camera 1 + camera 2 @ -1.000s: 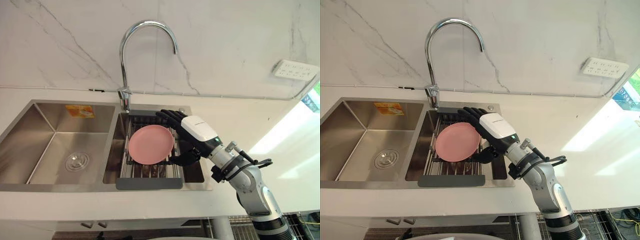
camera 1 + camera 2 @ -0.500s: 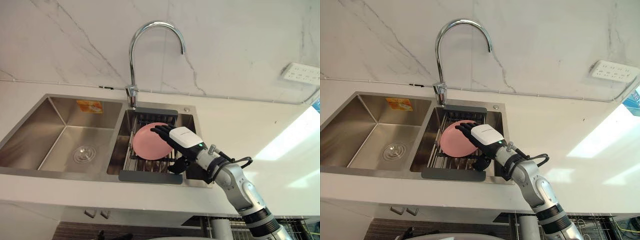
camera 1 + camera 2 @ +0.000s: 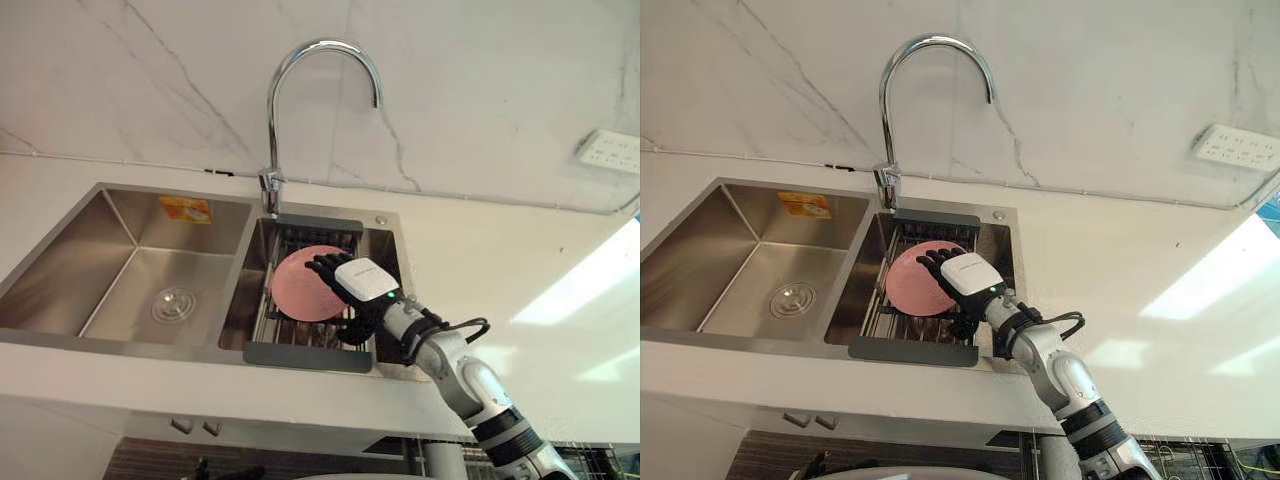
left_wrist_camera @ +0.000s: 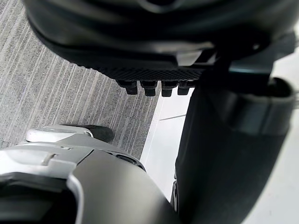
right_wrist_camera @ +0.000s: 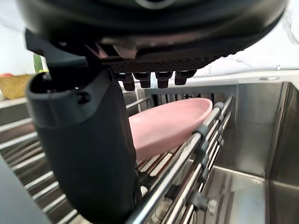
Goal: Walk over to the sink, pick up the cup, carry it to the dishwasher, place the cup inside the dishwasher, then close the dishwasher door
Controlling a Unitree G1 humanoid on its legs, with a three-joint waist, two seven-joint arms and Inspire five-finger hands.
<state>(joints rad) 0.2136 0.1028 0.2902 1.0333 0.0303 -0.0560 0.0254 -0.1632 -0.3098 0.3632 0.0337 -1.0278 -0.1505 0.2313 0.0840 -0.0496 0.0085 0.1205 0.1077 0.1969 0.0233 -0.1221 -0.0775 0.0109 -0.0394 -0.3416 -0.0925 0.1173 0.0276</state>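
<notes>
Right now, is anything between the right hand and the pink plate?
Nothing visible. The right hand is open right over the edge of the pink plate, which lies tilted on the rack in the sink; the rack's bars run close under the thumb. The left hand hangs above the floor.

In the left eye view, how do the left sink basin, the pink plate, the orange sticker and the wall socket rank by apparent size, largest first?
1. left sink basin
2. pink plate
3. wall socket
4. orange sticker
</notes>
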